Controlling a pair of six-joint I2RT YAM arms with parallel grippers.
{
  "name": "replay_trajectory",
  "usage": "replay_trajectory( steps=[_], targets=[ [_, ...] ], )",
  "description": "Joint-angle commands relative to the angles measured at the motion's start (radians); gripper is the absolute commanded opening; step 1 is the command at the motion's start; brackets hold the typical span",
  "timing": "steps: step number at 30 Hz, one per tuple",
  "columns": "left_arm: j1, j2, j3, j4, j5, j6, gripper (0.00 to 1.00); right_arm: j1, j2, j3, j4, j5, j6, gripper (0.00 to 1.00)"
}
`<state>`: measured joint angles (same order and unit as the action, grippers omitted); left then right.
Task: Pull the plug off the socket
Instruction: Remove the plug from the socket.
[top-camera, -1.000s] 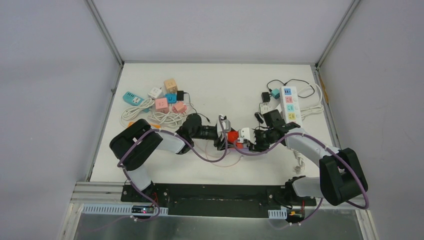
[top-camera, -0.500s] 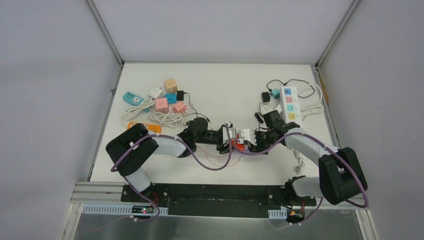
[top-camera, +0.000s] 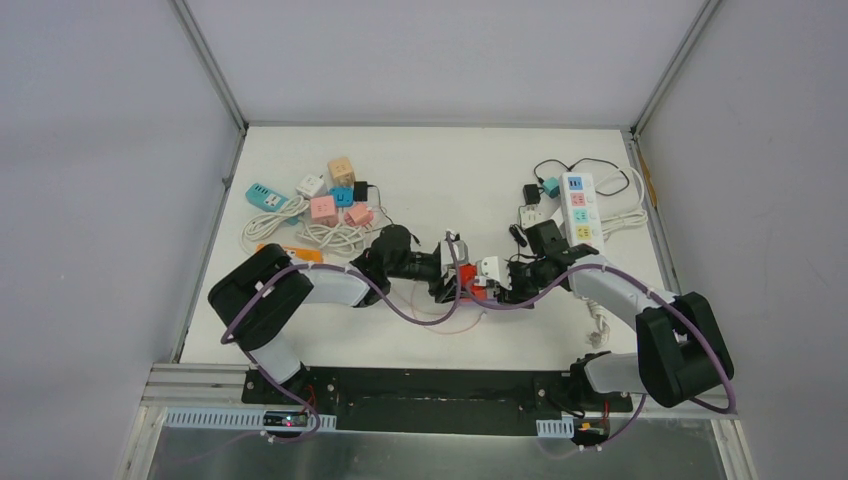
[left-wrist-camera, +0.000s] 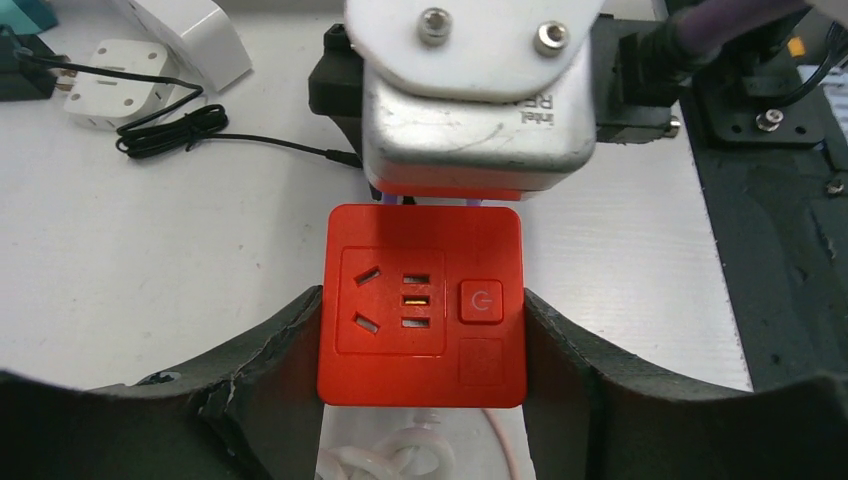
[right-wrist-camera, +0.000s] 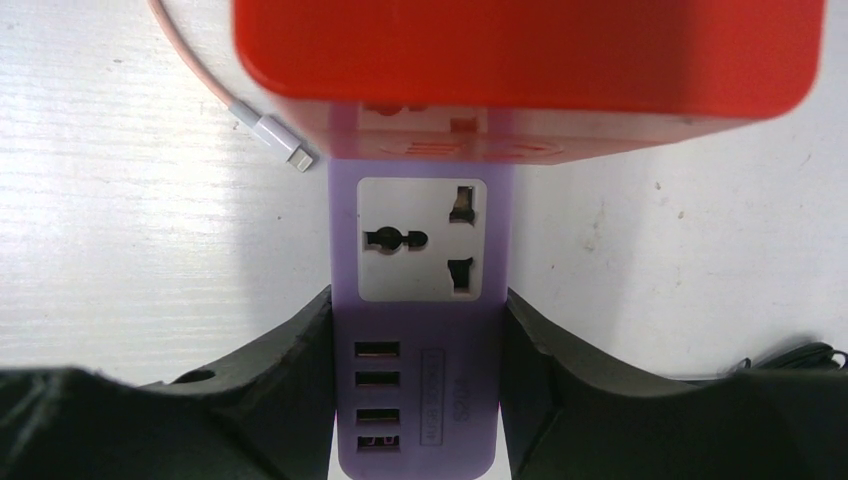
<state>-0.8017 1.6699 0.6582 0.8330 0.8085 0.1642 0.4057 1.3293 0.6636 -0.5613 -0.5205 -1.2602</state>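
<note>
As red cube (left-wrist-camera: 420, 300) sits joined to purple strip (right-wrist-camera: 420, 300), we judge pull pending | left end effector (left-wrist-camera: 422, 340) clamps red cube | right end effector (right-wrist-camera: 415, 345) clamps purple strip

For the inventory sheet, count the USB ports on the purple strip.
4, in one column on the purple strip, below its outlet: top port, second port, third port, bottom port nearest the strip's end. Other faces are hidden and may hold more.

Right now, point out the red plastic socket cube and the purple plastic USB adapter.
red plastic socket cube (left-wrist-camera: 420, 305): left wrist view, front face.
purple plastic USB adapter (right-wrist-camera: 420, 322): right wrist view, mid-body.
</note>
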Motion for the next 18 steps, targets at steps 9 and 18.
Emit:
replay_trajectory(
  steps=[9,18],
  targets=[
    [-0.088,-0.173,0.015,-0.213,-0.213,0.224,0.0,-0.016,0.013,0.004,-0.016,0.114,-0.02,0.0],
    [-0.004,-0.149,0.062,-0.155,-0.02,0.0,0.0,-0.016,0.009,0.006,-0.019,0.115,-0.019,0.0]
  ],
)
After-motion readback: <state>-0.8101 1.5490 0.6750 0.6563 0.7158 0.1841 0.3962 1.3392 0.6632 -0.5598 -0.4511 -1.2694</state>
